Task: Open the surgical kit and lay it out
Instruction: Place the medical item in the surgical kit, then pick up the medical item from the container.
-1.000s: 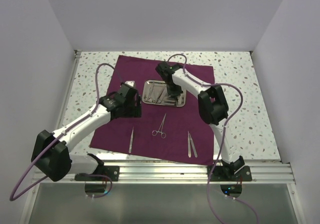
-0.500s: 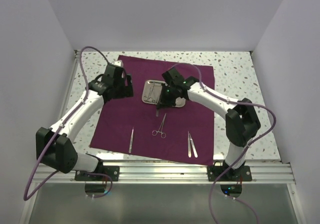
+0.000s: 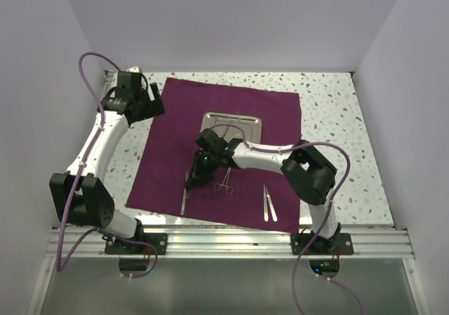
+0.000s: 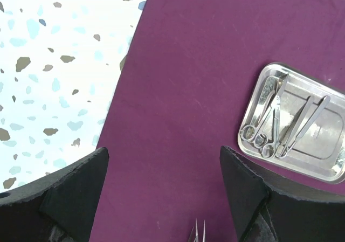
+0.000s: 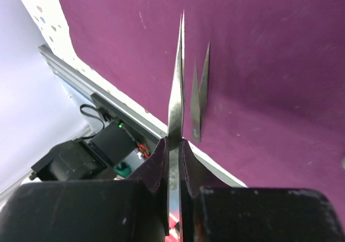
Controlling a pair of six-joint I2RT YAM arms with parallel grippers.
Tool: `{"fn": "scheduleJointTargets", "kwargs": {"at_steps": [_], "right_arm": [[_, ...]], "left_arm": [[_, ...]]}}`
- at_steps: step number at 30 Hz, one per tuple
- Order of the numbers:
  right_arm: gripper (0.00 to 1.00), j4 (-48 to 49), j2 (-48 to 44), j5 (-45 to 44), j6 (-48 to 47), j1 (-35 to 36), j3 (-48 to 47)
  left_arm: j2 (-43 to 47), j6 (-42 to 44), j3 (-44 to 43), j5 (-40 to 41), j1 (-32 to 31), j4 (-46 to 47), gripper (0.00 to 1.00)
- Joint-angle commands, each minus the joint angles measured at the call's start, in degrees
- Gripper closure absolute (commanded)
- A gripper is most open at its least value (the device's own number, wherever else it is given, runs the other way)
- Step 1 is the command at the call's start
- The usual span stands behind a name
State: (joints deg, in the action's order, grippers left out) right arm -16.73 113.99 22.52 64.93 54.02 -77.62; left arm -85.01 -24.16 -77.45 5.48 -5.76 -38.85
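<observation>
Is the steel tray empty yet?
Not empty: several ring-handled instruments lie inside the steel tray, visible in the left wrist view.

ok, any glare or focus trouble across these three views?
Top view: even light, soft shadows, only mild shine on the tray. Left wrist view: cloth sharp, tray bright in patches, the black fingers close to the lens look soft. Right wrist view: the held tweezers carry a bright streak, and the tabletop is nearly washed out.
</observation>
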Motion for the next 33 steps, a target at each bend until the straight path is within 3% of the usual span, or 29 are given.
{"fn": "scheduleJointTargets", "kwargs": {"at_steps": [1, 2, 3, 4, 5, 7, 14, 18, 24, 33], "right_arm": [[1.00, -1.52, -0.09, 2.88, 2.31, 0.21, -3.84], [0.94, -2.85, 0.09, 2.96, 1.70, 0.47, -5.07], [0.78, -5.57, 0.09, 2.53, 1.17, 0.56, -5.78], [0.62, -6.55, -0.09, 2.44, 0.65, 0.56, -6.31], [0.36, -7.69, -0.18, 2.09, -0.40, 0.56, -7.53], [0.19, -11.80, -0.70, 1.39, -1.73, 0.56, -8.77], [0.17, -21.67, -7.28, -7.04, -8.14, -3.11, -12.55], [0.17, -27.82, -13.79, -17.05, -12.97, -8.66, -12.11], [0.17, -36.69, -21.25, -26.64, -19.83, -16.66, -11.41], [0.18, -40.48, -32.24, -30.52, -21.16, -21.93, -2.11]], "left_arm": [[-0.59, 2.01, -3.23, -1.78, 0.92, 0.00, 0.12], [-0.68, 2.01, -3.15, -1.78, 1.01, 0.09, 0.12], [-0.85, 2.01, -3.23, -1.87, 1.10, 0.18, 0.12], [-0.94, 2.01, -3.06, -1.96, 1.10, 0.35, 0.12], [-0.94, 1.93, -2.88, -1.96, 1.10, 0.70, 0.13], [-1.29, 1.93, -2.71, -2.22, 1.10, 1.14, 0.13], [-4.28, 2.54, -4.46, -4.16, -0.91, 3.69, 0.16], [-9.71, 3.16, -9.02, -1.70, -8.82, 3.78, 0.16], [-20.62, 2.54, -16.32, -6.60, -14.80, 6.06, 0.21], [-35.48, 7.11, -27.40, -8.29, -21.84, 6.15, 0.24]]}}
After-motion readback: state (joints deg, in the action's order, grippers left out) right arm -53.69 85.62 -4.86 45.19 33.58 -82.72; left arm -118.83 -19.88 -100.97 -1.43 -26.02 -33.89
